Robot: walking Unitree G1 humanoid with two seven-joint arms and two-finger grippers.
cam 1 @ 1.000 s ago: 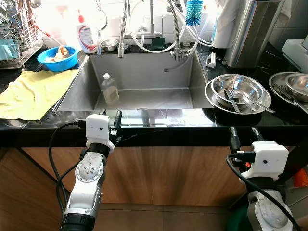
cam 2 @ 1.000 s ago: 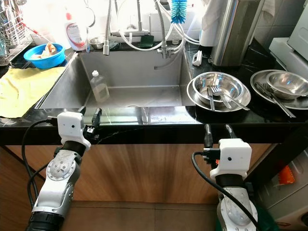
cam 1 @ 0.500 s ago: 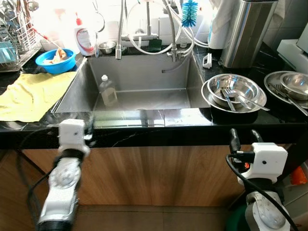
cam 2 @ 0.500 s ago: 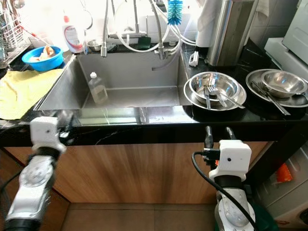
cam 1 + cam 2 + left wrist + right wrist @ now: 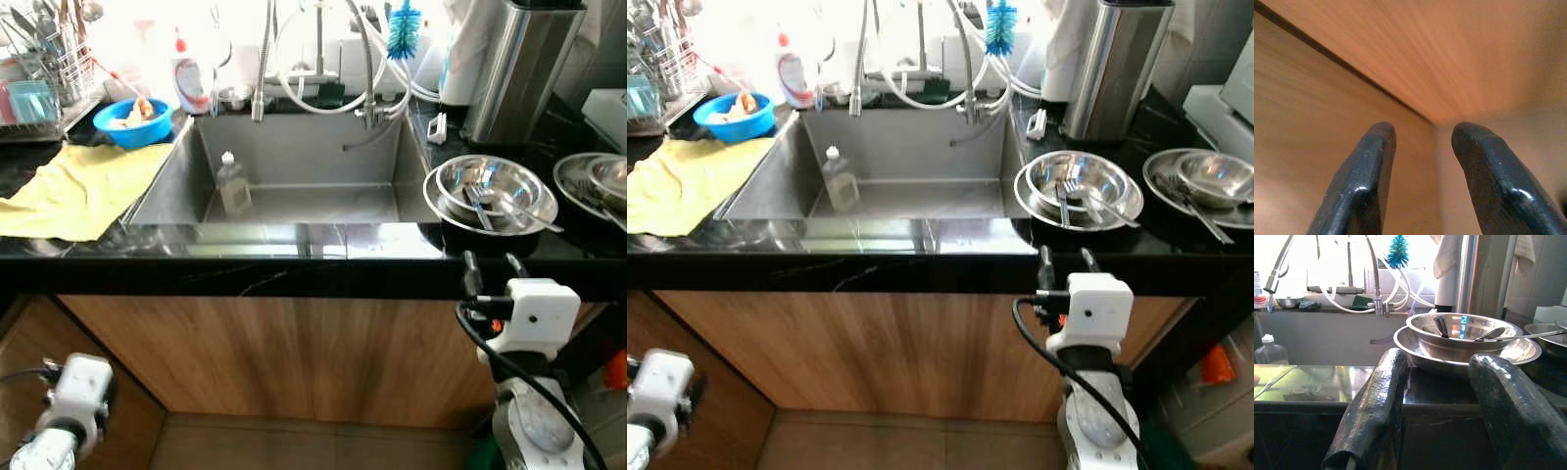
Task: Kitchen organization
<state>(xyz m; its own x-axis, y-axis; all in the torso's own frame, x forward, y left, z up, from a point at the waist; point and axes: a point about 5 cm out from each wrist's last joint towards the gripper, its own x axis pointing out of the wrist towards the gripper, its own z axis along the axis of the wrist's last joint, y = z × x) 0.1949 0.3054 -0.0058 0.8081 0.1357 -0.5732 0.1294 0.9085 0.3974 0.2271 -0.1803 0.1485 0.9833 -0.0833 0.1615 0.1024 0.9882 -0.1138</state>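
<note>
While both arms sit below the counter:
Right gripper [image 5: 487, 263]: fingers apart, 6 o'clock of steel bowls [image 5: 490, 191].
Left gripper [image 5: 1420, 147]: fingers apart, facing wooden cabinet [image 5: 1459, 58].

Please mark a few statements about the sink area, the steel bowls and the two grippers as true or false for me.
1. A clear plastic bottle stands inside the steel sink. True.
2. The round blue plastic bowl sits to the right of the sink. False: it sits to the left, behind the yellow cloth.
3. The steel bowl with cutlery rests on the black counter to the right of the sink. True.
4. The right gripper is shut on a fork. False: its fingers are open and empty, just in front of the counter edge.
5. The left gripper hangs low by the wooden cabinet front, fingers apart. True.
6. The blue bottle brush lies in the sink basin. False: it hangs up by the taps.
</note>
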